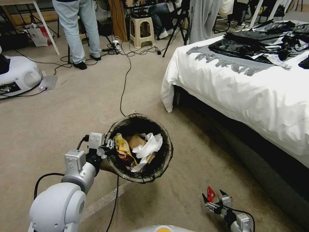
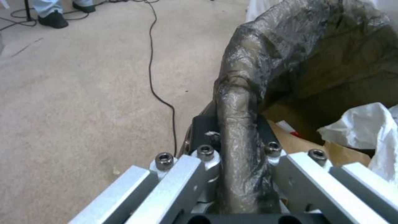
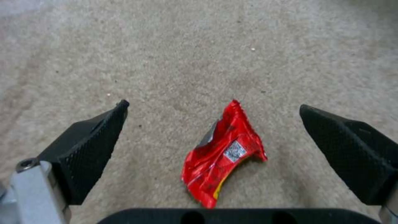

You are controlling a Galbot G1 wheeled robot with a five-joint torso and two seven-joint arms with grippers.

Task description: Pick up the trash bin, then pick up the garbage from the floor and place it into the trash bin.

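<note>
Red wrapper (image 3: 224,155) is lying flat on the carpet between my wide-open right gripper (image 3: 213,124) fingers, long axis roughly along my reach (left gripper (image 2: 238,146) is busy clamping the trash bin (image 1: 139,148) rim).

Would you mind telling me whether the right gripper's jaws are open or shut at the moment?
Open. The right gripper has its jaws spread wide apart, with the red wrapper lying flat on the carpet between them, not gripped.

Bin (image 1: 140,172) tilted, part-full; red wrapper (image 3: 224,153) flat on carpet.
</note>
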